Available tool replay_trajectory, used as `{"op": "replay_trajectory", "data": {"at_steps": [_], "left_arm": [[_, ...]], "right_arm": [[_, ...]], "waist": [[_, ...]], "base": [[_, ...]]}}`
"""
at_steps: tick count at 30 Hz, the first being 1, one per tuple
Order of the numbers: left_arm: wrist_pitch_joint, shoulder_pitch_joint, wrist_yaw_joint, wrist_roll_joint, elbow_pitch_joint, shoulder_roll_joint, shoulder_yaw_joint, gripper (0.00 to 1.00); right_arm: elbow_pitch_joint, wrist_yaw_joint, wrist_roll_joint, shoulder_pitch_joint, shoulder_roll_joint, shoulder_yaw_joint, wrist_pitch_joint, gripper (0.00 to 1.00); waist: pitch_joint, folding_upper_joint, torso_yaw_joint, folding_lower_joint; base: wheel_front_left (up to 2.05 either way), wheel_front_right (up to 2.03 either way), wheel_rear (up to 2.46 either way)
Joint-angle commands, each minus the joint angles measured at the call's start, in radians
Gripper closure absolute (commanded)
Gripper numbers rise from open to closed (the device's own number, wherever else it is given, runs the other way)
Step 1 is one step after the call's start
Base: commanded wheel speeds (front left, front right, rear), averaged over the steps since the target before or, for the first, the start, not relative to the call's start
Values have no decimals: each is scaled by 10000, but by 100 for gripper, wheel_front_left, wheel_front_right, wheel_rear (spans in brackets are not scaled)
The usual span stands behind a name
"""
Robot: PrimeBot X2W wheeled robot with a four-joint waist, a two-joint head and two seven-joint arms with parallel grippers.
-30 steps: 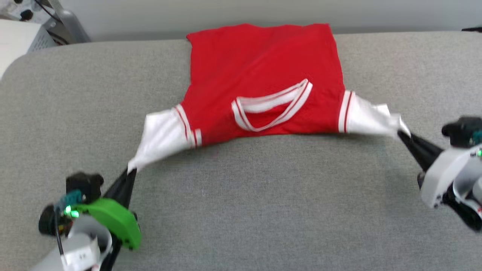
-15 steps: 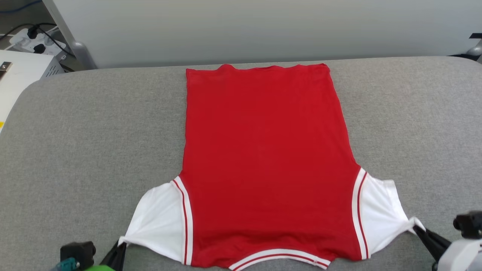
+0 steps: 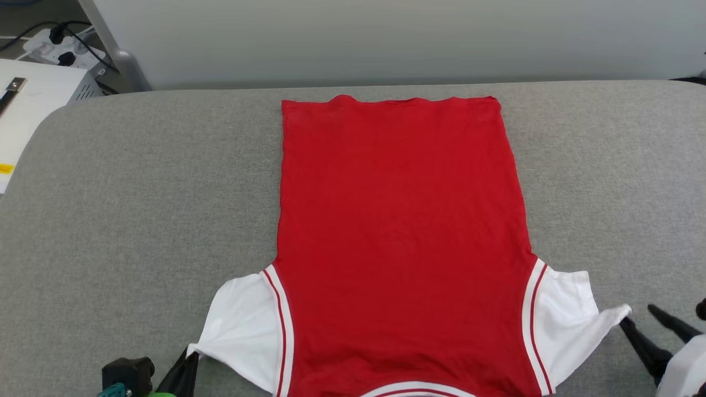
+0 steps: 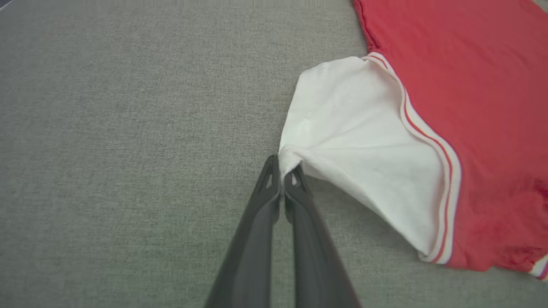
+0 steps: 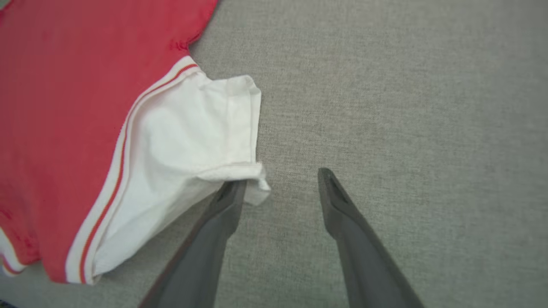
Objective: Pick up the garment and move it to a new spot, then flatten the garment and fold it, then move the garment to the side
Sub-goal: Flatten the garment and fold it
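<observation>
The garment (image 3: 402, 231), a red jersey T-shirt with white sleeves, lies spread flat on the grey table (image 3: 138, 198), plain side up, its hem at the far edge and its collar near me. No letters or number show. My left gripper (image 4: 283, 173) is shut on the tip of the garment's white sleeve (image 4: 342, 141), also seen at the lower left in the head view as the left gripper (image 3: 190, 358). My right gripper (image 5: 280, 182) is open; the other white sleeve (image 5: 192, 141) rests against its left finger (image 5: 224, 205). The right gripper (image 3: 640, 320) stands at the lower right.
A pale wall panel (image 3: 386, 38) runs behind the table's far edge. At the far left stand a white box (image 3: 27, 105) and a power strip with cables (image 3: 60, 44). Bare grey cloth lies to both sides of the garment.
Both grippers pulled the sleeves toward me and the garment was drawn out flat, with the head camera shifting. The right gripper has opened and let go of its sleeve; the left stays shut.
</observation>
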Motion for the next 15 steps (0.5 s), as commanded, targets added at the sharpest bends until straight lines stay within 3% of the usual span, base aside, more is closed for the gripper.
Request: {"op": "replay_trajectory", "data": {"at_steps": [1,9,15], "left_arm": [[-58,-183,112,252,-169,-70,77,100],[-58,-671,743,1105,-1602,-270,345,100],[-58,-1178,1056,1685,-2588,-461,444,100]], "right_arm": [[-270,-9,-199,-254,-125,-376,35,0],[-2116,-9,-1128,-1796,-429,-3134,474,0],[-3010,-9,-1541,-4180,-331,-4224,2426,0]], "waist": [[122,0,105,1],[1040,0,669,1],[2278,0,1331,1]], "base": [[0,0,0],[0,0,0],[0,0,0]]}}
